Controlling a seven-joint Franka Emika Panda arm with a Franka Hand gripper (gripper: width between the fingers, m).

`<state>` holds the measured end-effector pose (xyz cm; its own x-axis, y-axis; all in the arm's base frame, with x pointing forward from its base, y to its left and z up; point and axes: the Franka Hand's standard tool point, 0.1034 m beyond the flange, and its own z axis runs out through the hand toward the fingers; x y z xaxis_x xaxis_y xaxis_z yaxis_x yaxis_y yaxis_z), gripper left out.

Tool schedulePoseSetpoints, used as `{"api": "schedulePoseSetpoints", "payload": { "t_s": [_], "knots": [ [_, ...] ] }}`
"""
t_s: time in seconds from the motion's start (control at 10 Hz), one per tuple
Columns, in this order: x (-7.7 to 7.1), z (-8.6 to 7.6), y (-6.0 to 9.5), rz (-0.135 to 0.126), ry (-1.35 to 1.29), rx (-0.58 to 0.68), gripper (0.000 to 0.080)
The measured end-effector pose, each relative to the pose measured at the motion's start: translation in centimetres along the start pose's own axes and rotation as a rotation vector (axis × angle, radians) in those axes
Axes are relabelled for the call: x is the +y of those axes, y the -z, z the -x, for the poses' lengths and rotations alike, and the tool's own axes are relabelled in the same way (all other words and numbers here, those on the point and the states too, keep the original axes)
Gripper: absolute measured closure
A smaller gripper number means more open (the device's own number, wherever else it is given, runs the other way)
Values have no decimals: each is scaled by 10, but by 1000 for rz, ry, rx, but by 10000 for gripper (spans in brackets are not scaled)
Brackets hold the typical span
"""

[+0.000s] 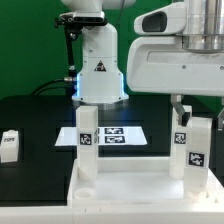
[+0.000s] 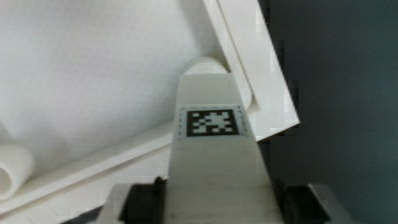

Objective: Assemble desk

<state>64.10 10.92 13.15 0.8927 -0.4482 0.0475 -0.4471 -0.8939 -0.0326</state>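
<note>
While jaws straddle one leg [image 1: 193, 150] | other leg [image 1: 86, 140] upright | desk top [image 1: 135, 182] beneath

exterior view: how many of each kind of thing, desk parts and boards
desk top: 1
legs: 4 (leg between the jaws, upright leg, second upright leg, loose leg on the table at the exterior view's left)
marker board: 1
total: 6

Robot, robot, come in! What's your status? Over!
Claw straddles leg, grip unclear. Leg upright on desk top. Other upright leg well clear.
</note>
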Motion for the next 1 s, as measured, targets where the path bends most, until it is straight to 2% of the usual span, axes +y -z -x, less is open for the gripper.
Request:
{"api": "schedulePoseSetpoints", "payload": {
  "t_s": [0.2,0.5,0.6,0.7,0.9,1.0],
  "knots": [
    [-4,4,-1,4,-317,0,515],
    [-8,6,-2,-19,-756,-19,515],
    [-16,11,-3,-36,-956,-21,515],
    [-18,12,-3,-47,-1003,-23,515],
    [-17,11,-3,-46,-999,-23,515],
    [-16,12,-2,-32,-920,-19,515]
  ]
}}
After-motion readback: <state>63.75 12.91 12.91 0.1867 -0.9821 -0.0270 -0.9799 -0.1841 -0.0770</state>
